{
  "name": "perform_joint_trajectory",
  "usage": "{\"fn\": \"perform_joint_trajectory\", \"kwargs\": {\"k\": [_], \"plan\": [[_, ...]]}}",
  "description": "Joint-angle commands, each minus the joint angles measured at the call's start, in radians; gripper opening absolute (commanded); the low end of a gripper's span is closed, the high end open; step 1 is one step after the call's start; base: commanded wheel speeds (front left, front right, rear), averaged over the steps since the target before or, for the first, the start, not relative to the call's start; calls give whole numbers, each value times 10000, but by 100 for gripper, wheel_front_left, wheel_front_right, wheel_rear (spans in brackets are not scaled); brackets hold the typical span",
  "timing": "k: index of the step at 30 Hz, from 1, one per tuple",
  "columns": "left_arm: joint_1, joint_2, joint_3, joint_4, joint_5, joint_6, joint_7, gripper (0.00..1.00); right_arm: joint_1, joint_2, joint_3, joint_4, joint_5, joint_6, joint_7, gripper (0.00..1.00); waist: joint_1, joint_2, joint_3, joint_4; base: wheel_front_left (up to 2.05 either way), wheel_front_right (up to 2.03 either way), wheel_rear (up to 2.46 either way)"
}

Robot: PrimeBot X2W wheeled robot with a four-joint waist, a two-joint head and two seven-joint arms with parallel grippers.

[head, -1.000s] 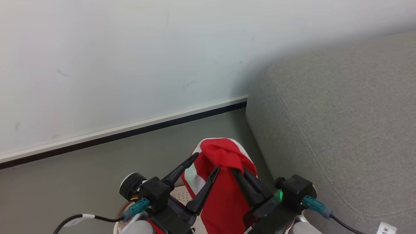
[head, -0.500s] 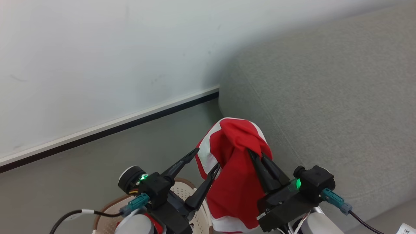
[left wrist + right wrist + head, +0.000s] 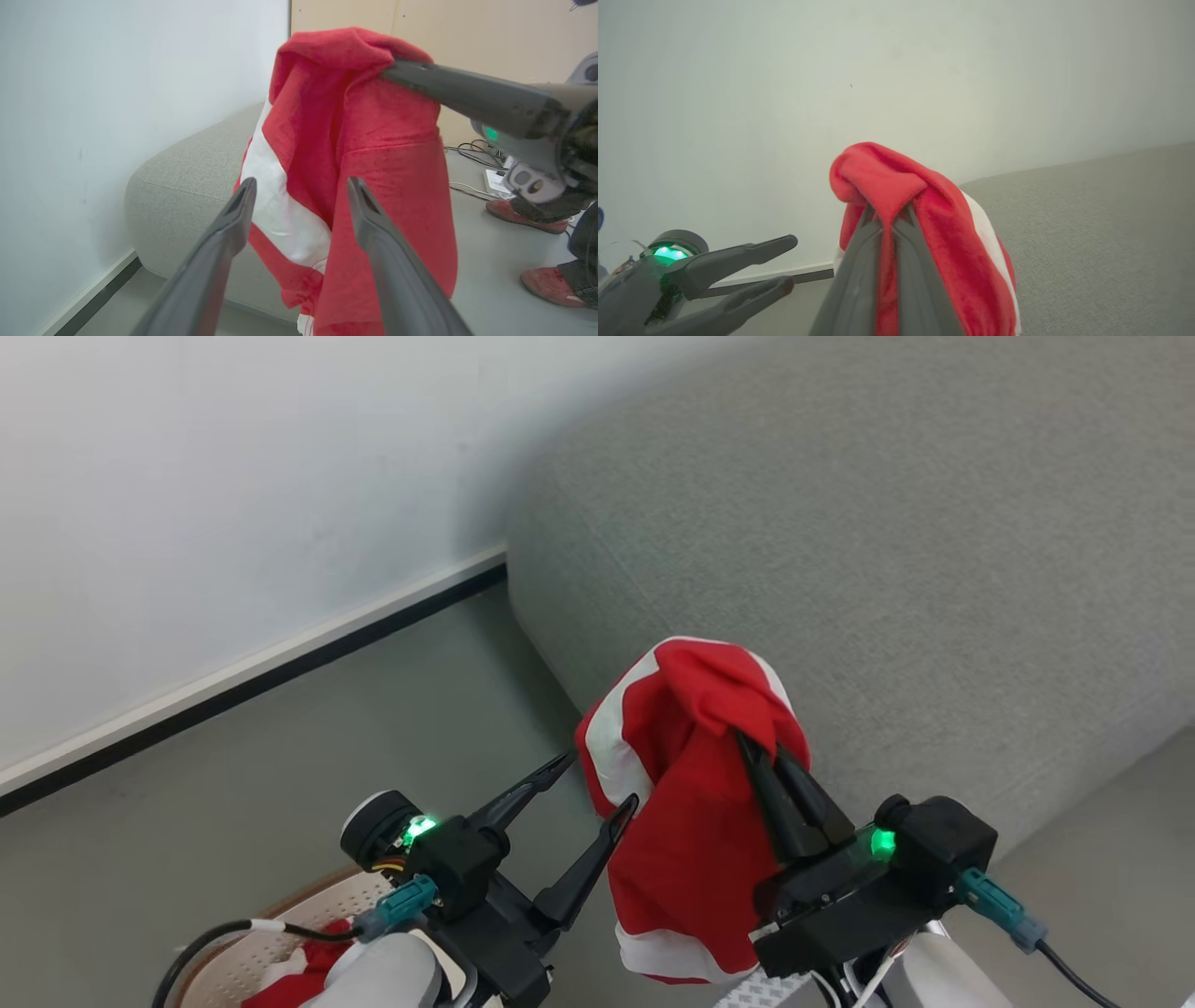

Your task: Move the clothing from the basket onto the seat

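Observation:
A red garment with white panels (image 3: 686, 784) hangs from my right gripper (image 3: 758, 752), which is shut on a fold at its top; the pinch shows in the right wrist view (image 3: 889, 215). The cloth dangles in the air in front of the grey seat (image 3: 887, 569). My left gripper (image 3: 597, 782) stands open just left of the hanging garment (image 3: 355, 154), its fingers apart and holding nothing. The basket (image 3: 308, 915) peeks in at the lower left of the head view, with more red clothing (image 3: 299, 980) inside it.
A white wall (image 3: 187, 504) with a dark baseboard (image 3: 243, 677) runs behind the grey floor (image 3: 280, 775). In the left wrist view a person's red shoes (image 3: 551, 284) and loose cables (image 3: 472, 154) lie on the floor to the right.
The head view has swung toward the seat, which now takes up more of the picture. My right gripper has carried the garment nearer the seat; the left gripper stayed open.

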Motion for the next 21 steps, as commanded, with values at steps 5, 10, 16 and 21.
{"fn": "perform_joint_trajectory", "kwargs": {"k": [5, 10, 16, 21], "plan": [[-477, 76, -395, 101, -121, -1, 17, 100, 234, 176, -492, -390, -335, 8, -4, 0, -1, -1, 620, -583, 0, 0, 0], [-863, 131, -764, 176, -270, -2, 29, 100, 431, 338, -925, -713, -511, 8, -4, 0, -1, -1, 897, -642, 0, 0, 0], [-1277, 293, -1136, 213, -417, -2, 100, 100, 360, 444, -1169, -930, -685, 8, -4, 0, -1, -1, 1316, -673, 0, 0, 0], [-1870, 560, -1469, 53, -496, -3, 402, 100, -148, 475, -1494, -1097, -663, 8, -5, 0, -1, -1, 1961, -664, 0, 0, 0]]}}
